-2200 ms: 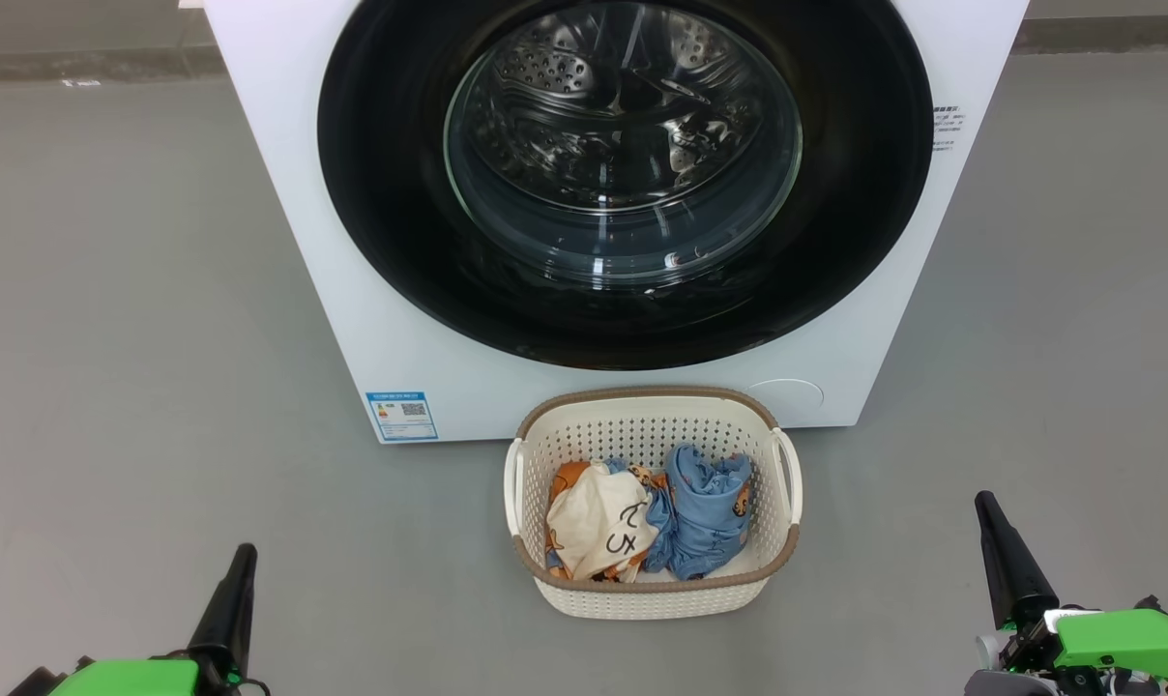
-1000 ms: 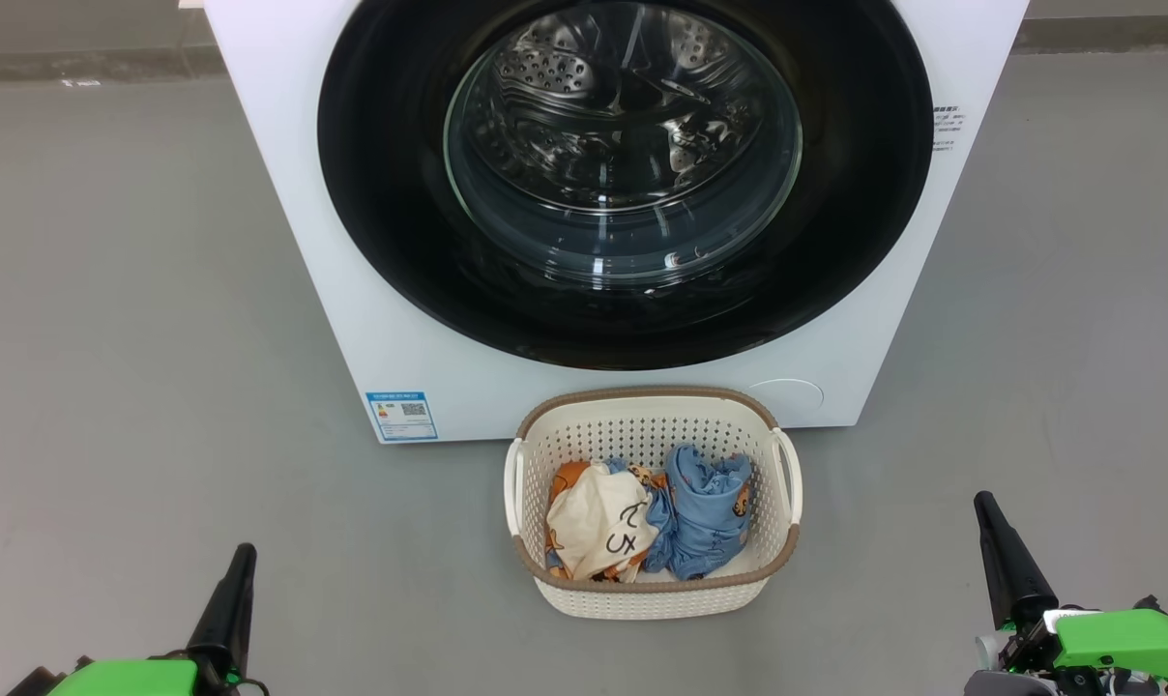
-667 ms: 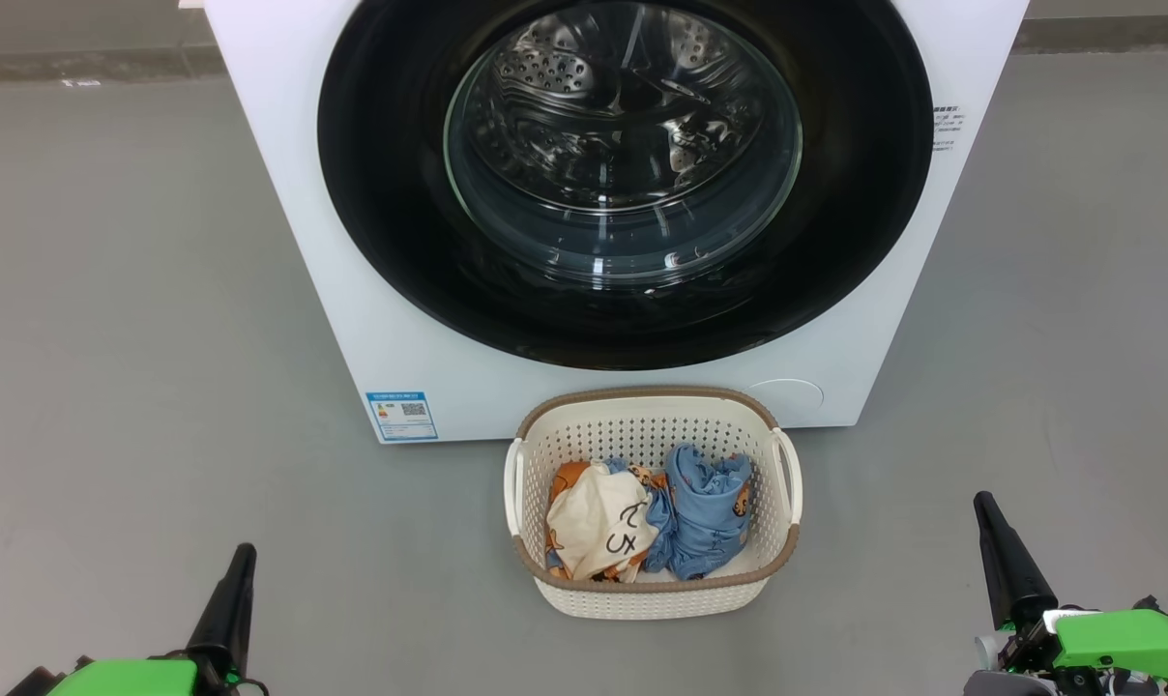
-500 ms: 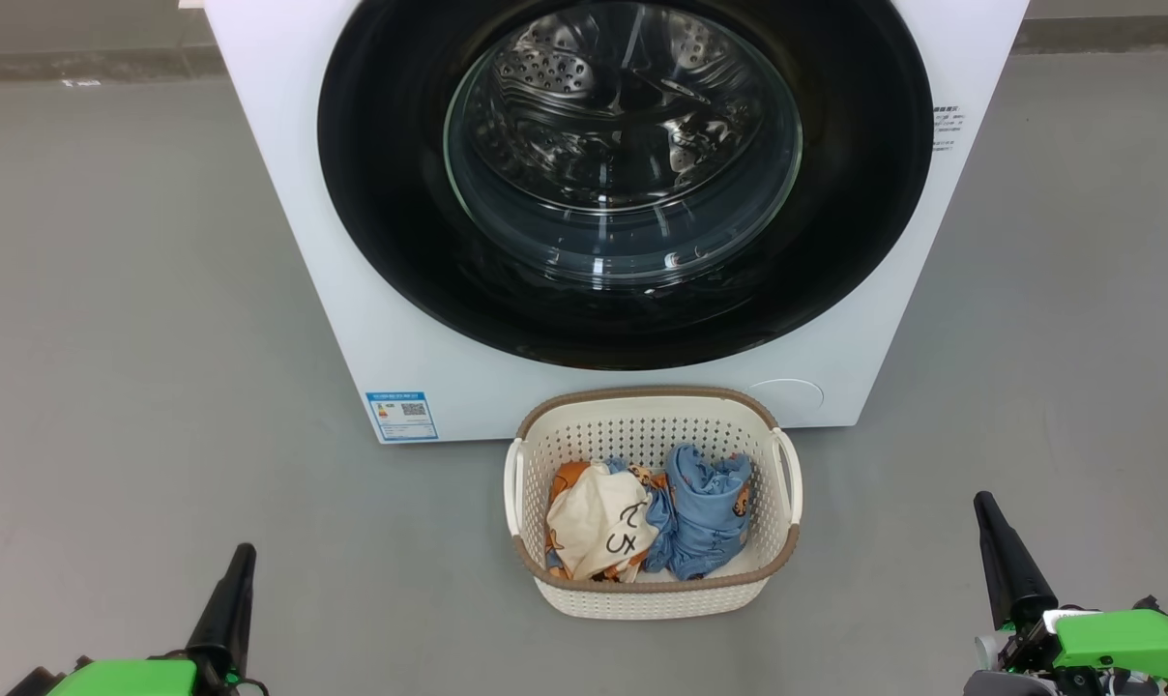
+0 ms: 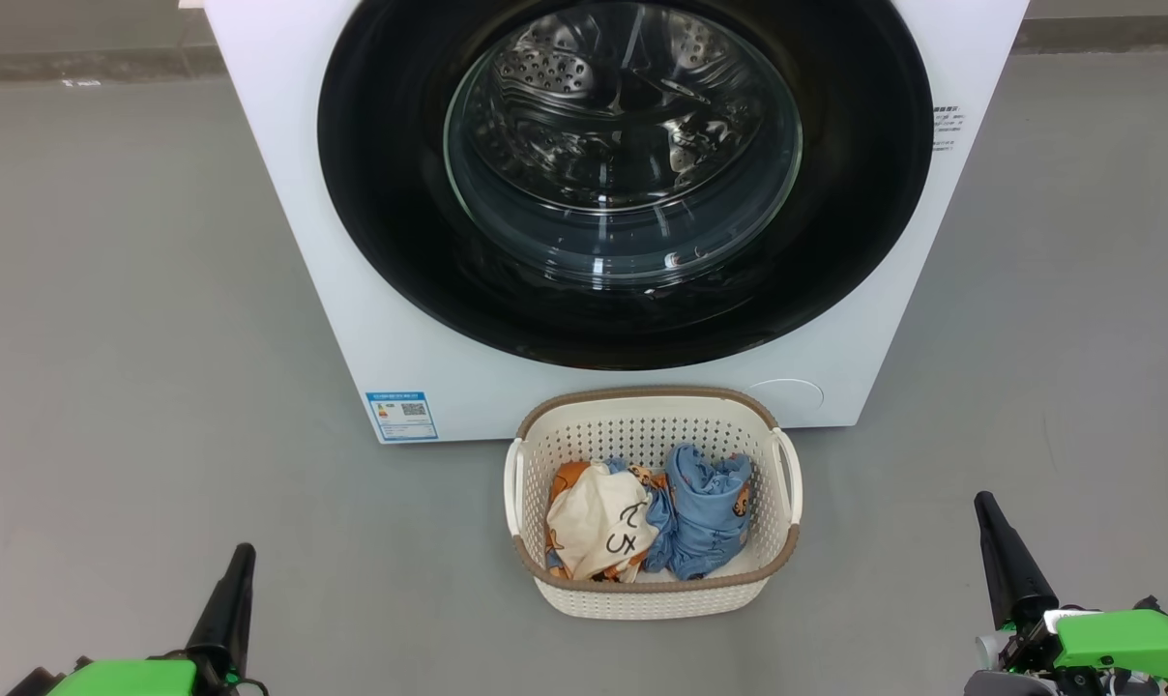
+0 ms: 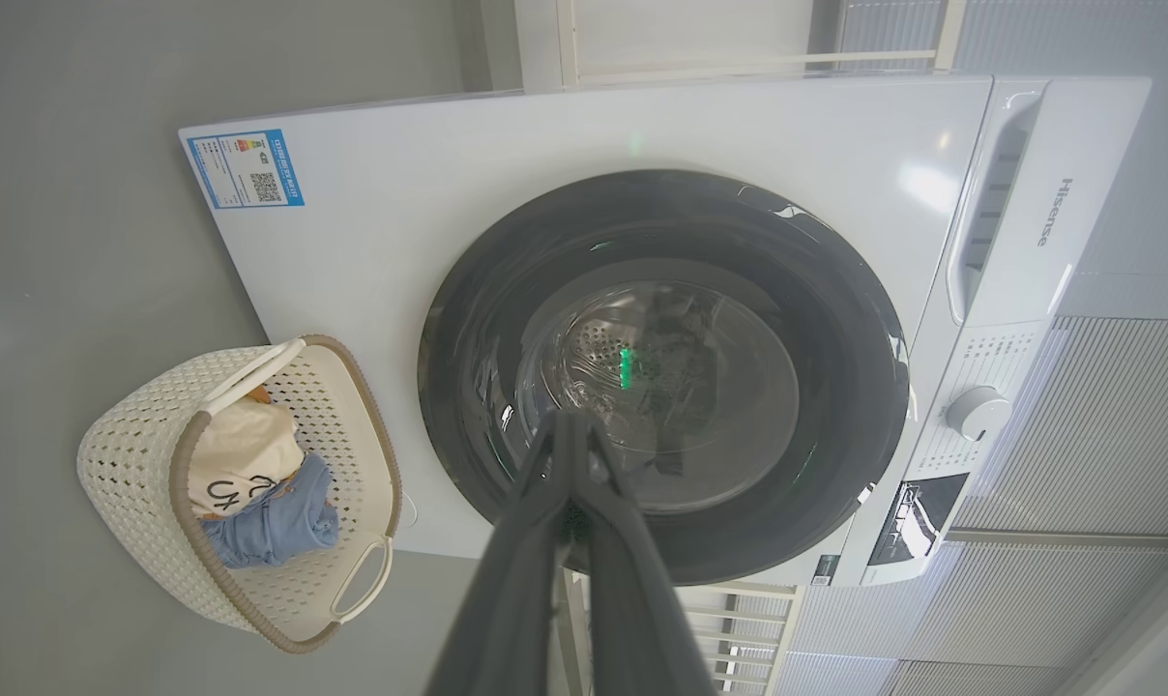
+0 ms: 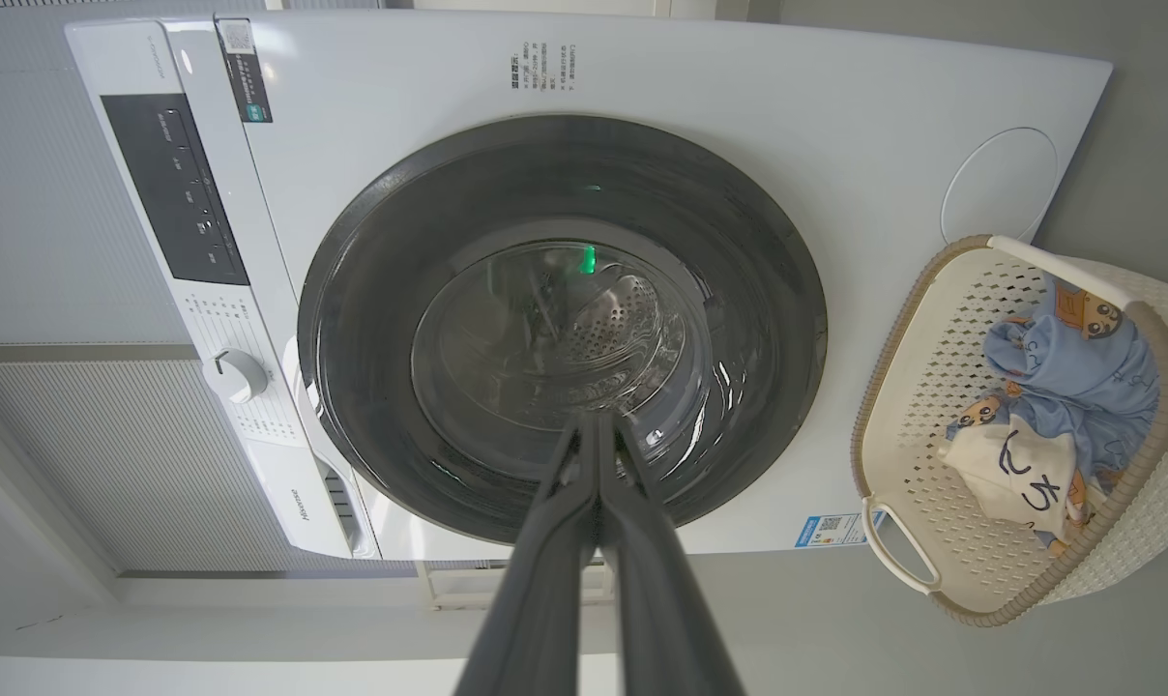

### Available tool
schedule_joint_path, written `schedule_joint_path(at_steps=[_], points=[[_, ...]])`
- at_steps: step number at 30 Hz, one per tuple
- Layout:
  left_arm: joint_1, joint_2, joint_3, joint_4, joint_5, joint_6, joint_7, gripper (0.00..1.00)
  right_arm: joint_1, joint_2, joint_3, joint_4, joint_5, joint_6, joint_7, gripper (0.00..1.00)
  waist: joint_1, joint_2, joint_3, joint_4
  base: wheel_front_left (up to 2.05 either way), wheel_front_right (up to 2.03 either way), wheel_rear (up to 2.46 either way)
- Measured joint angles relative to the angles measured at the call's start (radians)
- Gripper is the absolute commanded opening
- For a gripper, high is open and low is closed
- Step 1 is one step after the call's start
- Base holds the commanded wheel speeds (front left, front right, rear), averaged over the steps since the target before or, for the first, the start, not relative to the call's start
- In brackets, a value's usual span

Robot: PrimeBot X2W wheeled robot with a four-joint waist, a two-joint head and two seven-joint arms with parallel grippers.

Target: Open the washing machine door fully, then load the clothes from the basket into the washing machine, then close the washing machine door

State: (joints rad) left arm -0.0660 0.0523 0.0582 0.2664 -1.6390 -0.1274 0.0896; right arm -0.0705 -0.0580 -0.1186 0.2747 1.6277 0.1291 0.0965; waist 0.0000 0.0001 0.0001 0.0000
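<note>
Door status: the large round washing machine door [image 5: 625, 164], with a glossy black rim and a bulging clear glass porthole, sits flush in the front of the big white boxy front-loading washing machine [image 5: 284, 222]. It is shut. Perforated steel drum visible through the glass, empty as far as can be told.

Small cream-white perforated plastic basket [image 5: 642, 599] with a brown woven-look rim stands on the floor just before the machine, below the door. Both clothes lie inside it: light blue garment with orange cartoon prints [image 5: 705, 517] on the right, cream garment with black marks [image 5: 594, 527] on the left, touching.

Left gripper [image 5: 244, 556] and right gripper [image 5: 985, 503] hang low on either side, well apart from basket and door. Each has its two long dark fingers pressed together and holds nothing.

Judgement: step one, opening the door, not yet begun. The next move calls for one arm to reach the door's edge and pull it wide. Which edge carries the catch I cannot tell, so the rim wants checking first.

Grey floor [image 5: 139, 338] all round.
</note>
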Motion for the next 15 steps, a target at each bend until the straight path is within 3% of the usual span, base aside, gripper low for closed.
schedule_joint_path(at_steps=[15], points=[[0.000,-0.002,0.002,0.000,0.000,0.000,0.000,0.00,0.000,0.000,-0.001,0.000,0.000,0.000,0.000,0.00,0.0000,0.0000,0.000,0.000,0.00,0.00,0.00]])
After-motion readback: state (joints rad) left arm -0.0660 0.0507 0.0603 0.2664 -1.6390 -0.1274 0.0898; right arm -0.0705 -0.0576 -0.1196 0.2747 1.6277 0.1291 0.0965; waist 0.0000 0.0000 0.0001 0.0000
